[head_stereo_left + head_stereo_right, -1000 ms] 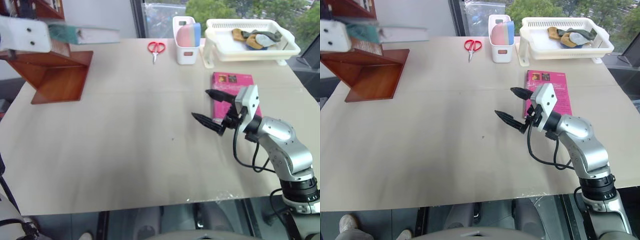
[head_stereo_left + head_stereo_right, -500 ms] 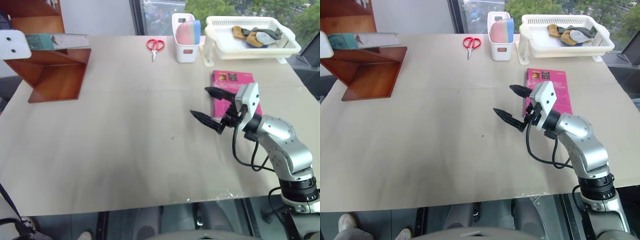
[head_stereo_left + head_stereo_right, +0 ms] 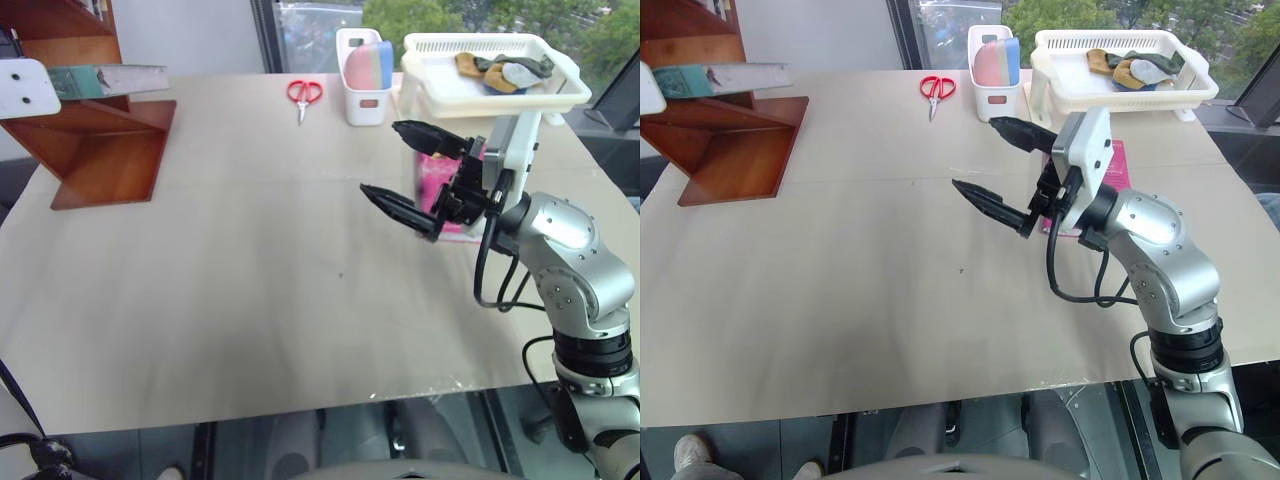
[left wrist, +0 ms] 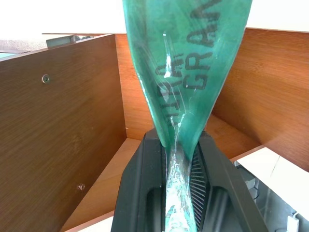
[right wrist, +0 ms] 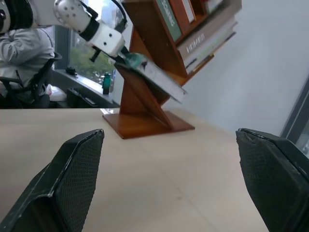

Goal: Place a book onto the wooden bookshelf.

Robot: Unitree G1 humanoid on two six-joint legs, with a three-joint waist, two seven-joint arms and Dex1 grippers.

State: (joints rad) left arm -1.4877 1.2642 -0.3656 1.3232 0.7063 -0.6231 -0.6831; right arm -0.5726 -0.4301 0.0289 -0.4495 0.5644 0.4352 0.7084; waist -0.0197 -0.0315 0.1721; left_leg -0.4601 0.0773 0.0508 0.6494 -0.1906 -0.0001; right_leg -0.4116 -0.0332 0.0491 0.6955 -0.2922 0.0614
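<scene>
The book (image 3: 110, 79) lies level at the far left, over a slanted board of the wooden bookshelf (image 3: 100, 150), its teal cover pinched in the left tool (image 4: 176, 193). At the right, the right tool (image 3: 405, 165) hangs above the worktop (image 3: 250, 300) with fingers spread wide and empty, in front of a pink book (image 3: 437, 180).

The book (image 4: 186, 63) bears dark capitals on its teal cover: "GRAN" reads clearly, while the line beside it stays illegible.
</scene>
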